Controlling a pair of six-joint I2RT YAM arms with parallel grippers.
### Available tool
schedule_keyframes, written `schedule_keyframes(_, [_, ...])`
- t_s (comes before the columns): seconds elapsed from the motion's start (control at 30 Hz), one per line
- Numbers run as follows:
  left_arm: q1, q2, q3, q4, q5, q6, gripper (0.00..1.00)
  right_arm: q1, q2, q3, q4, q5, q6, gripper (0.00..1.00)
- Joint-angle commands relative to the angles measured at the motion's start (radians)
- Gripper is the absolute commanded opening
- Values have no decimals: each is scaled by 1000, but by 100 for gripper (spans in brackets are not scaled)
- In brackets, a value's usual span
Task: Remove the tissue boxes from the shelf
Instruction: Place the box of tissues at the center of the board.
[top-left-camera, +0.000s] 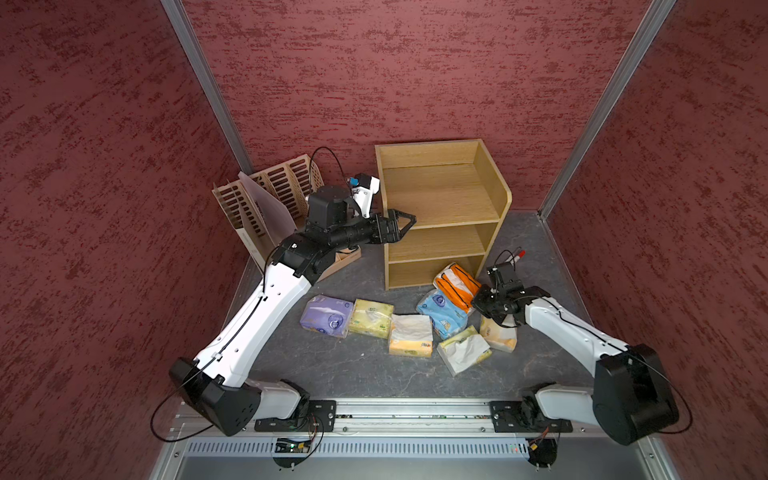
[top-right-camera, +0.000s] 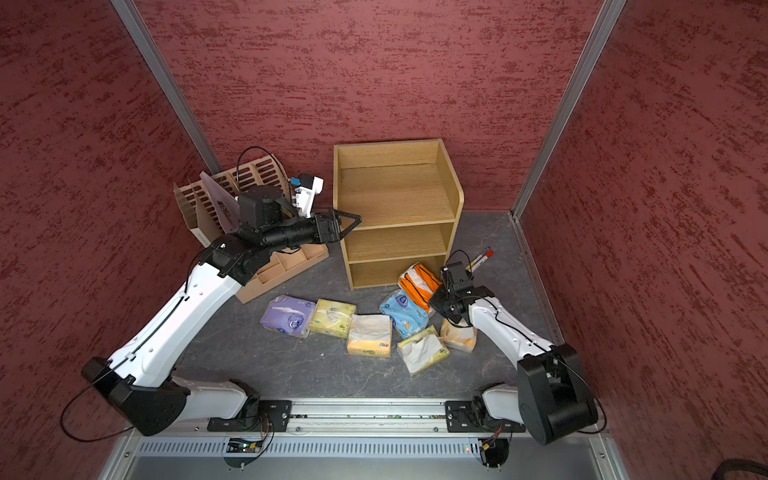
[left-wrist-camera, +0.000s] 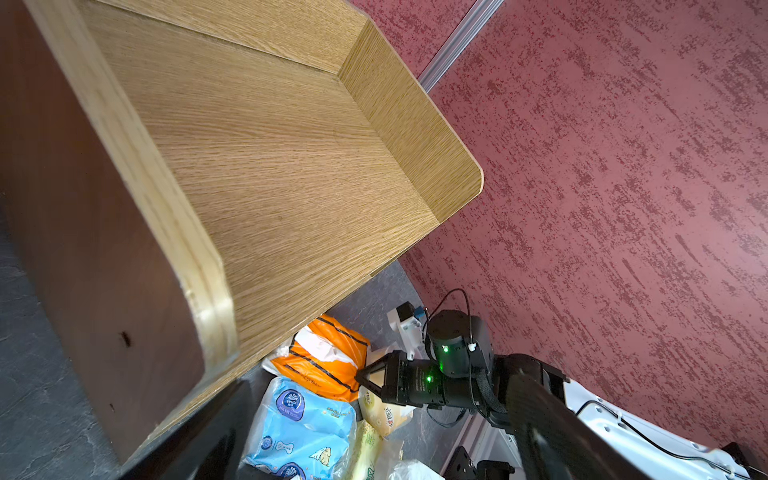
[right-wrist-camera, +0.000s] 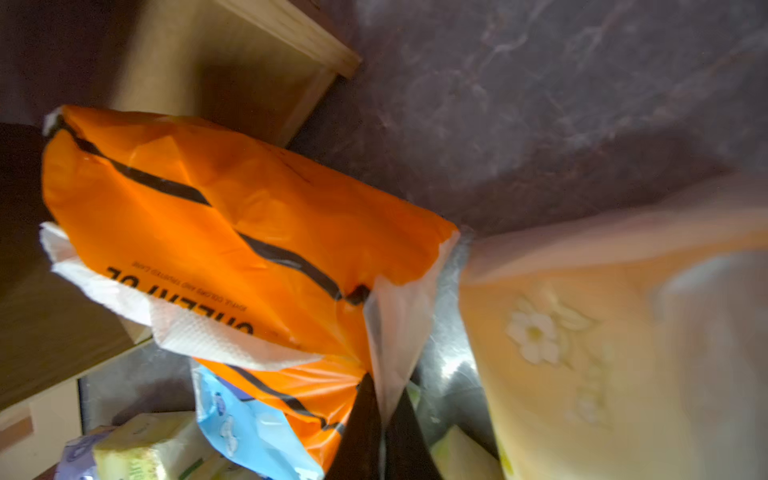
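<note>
Enclosing: mottled red walls (top-left-camera: 415, 75) | tabletop (top-left-camera: 353, 374): grey, veined, bearing tissue boxes (top-left-camera: 409, 334)

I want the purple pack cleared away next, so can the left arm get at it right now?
Probably yes. The purple tissue pack lies flat on the table, nothing on it, close beside the left arm. The left hand is open up at the shelf, so it must pull back first.

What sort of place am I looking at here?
Likely a robot test booth: two robot arms on a metal rail, red walls close around, tissue packs lying before a wooden shelf.
</note>
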Motion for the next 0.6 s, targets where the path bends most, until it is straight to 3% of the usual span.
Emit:
schedule_keyframes(0.0, [-7,0,15,38,0,-6,100,8,-49,-33,-94,16,-65,0])
schedule_keyframes(0.57, [-10,31,55,45,-7,-1,100,65,-213,-62,-277,-3,-152,0])
